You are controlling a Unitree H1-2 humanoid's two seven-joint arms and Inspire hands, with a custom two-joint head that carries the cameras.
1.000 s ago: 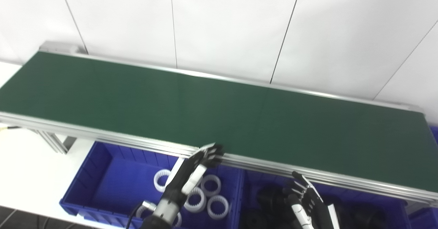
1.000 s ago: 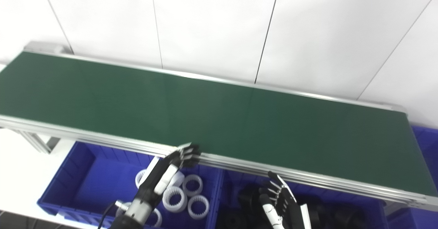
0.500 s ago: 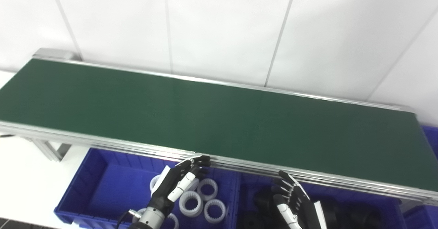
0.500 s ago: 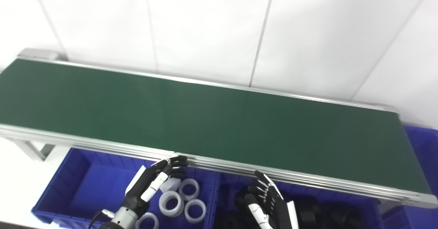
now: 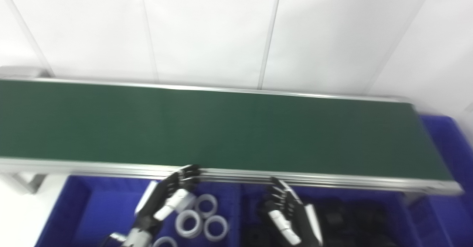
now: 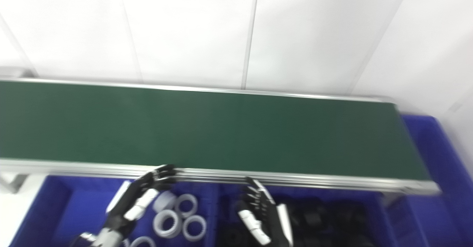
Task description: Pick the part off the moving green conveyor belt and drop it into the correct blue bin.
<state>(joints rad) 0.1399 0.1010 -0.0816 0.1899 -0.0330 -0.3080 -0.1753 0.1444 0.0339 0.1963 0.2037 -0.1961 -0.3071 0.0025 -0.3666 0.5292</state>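
Looking like a factory sorting station or test lab: long green conveyor belt with aluminium rails running past plain white wall panels, blue plastic bins below holding sorted white rings and black parts.

Matt green belt, brushed metal rail, seemingly plastic blue bins

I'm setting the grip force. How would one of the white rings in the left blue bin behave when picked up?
The white rings look like moulded plastic, so probably stiff and light. Their open centre and what look like inner teeth should give fingers purchase. Lying flat in the left blue bin, they seem unlikely to roll.
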